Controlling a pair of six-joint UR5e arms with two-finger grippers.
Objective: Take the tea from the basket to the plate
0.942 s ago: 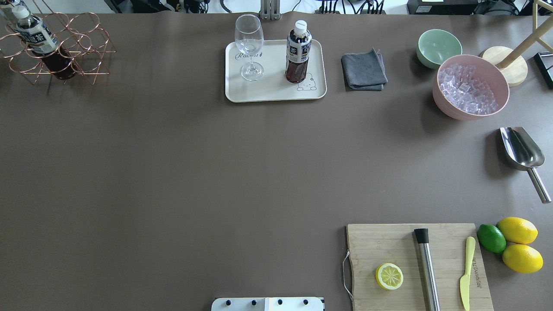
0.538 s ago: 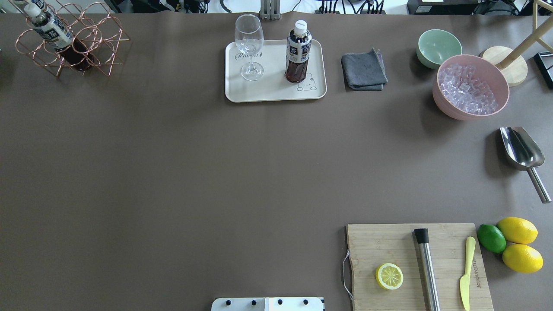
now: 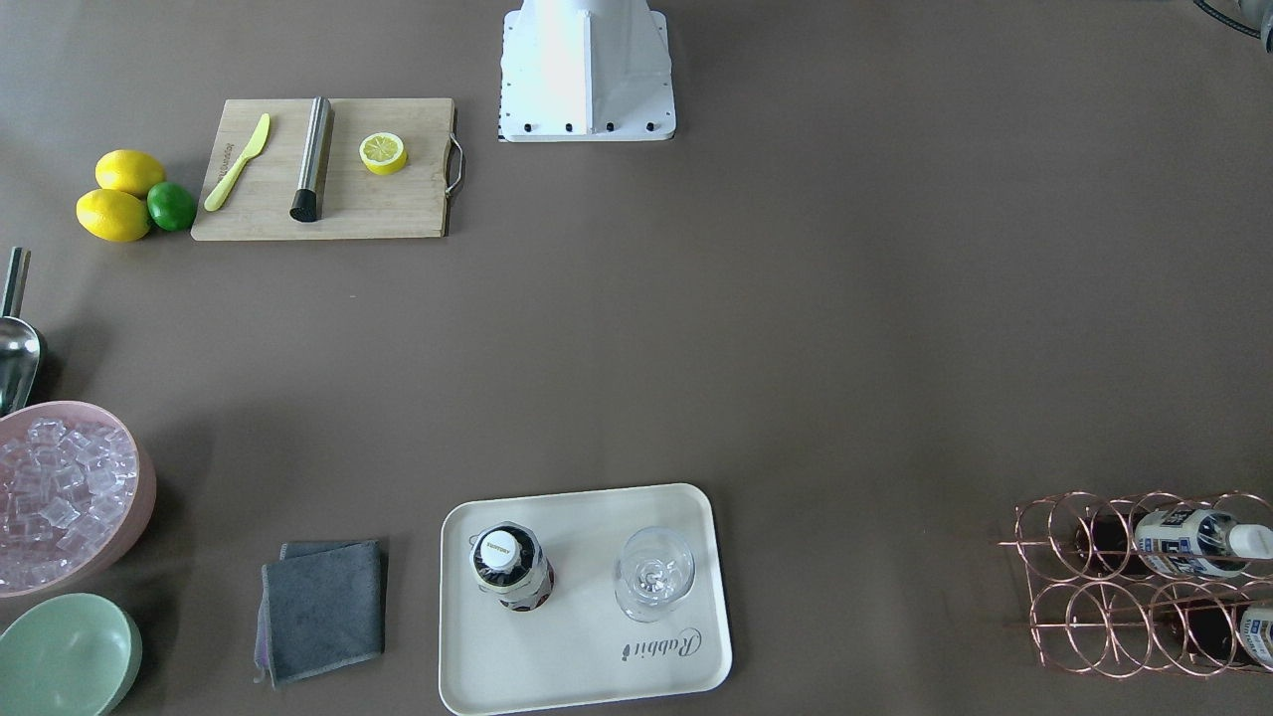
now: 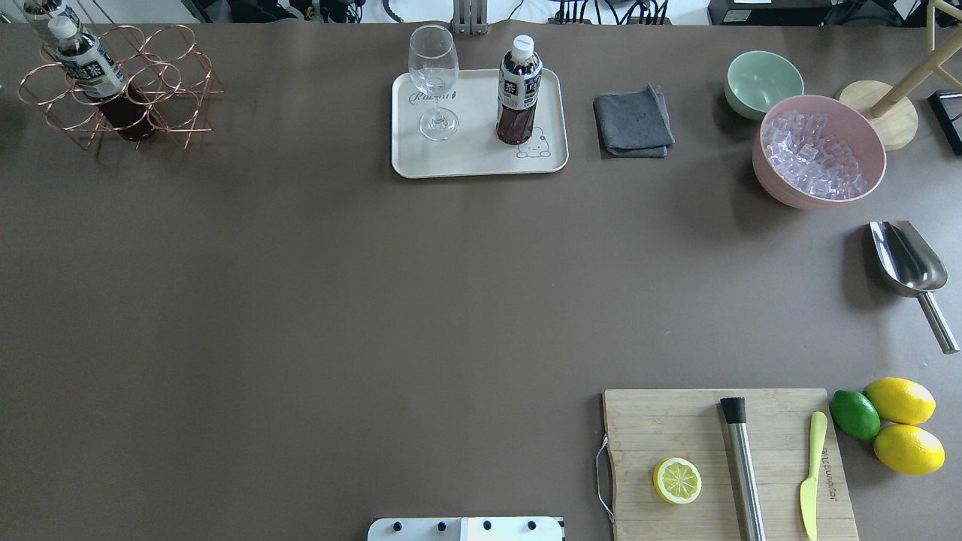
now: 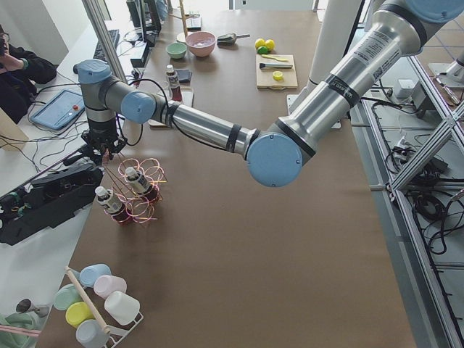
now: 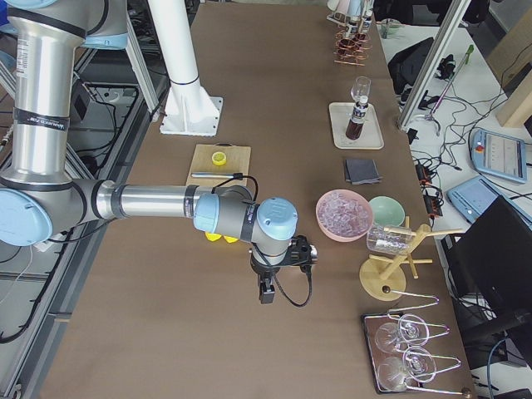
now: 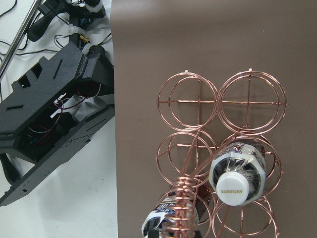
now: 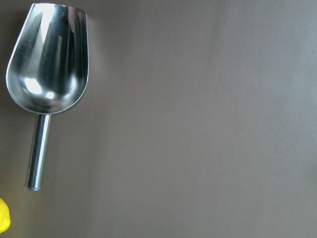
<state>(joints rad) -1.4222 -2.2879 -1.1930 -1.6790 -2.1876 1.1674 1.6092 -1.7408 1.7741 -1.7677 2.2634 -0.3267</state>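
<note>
Clear plastic tea bottle [image 7: 235,178], white cap, is sitting in copper wire basket [image 7: 187,101]; probably full, heavyish, slick, squeezable, so grip its neck. Left gripper [image 5: 105,148], right gripper [image 6: 266,291]: cannot tell whether spread or closed.

overhead — from behind, looking down | front — opposite side, steep | both share plate [image 4: 473,159]

a wide stretch of bare table [image 4: 316,285] lay between the basket [image 4: 150,83] and the plate [image 4: 481,170]. in the basket, the looped wire handle [image 7: 185,198] rose close beside two bottles [image 7: 237,186]; the end pair of cells stood open. on the plate, the tea [image 4: 518,90] and a stemmed glass [image 4: 434,83] flanked a free strip.
</note>
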